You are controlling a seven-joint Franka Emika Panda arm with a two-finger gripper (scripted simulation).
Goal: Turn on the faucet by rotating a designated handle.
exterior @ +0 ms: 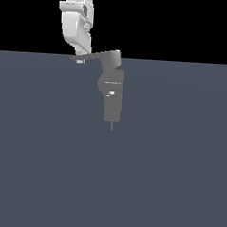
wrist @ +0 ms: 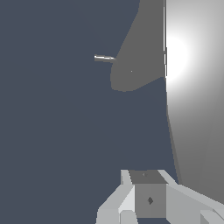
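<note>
The grey faucet (exterior: 112,94) stands upright in the middle of the exterior view, with a thin pin at its lower tip. Its flat tapering handle (exterior: 97,55) sticks out from the top block toward the exterior view's left. My white gripper (exterior: 79,60) comes down from above, and its tip is at the handle's outer end, just under it. The fingers look pressed together with nothing held. In the wrist view the handle (wrist: 192,96) is a broad bright slab close beside the gripper (wrist: 148,192), with the faucet body (wrist: 135,65) and its pin (wrist: 104,57) beyond.
A flat dark blue-grey floor (exterior: 168,176) stretches around the faucet, with a black background above its far edge. Nothing else shows.
</note>
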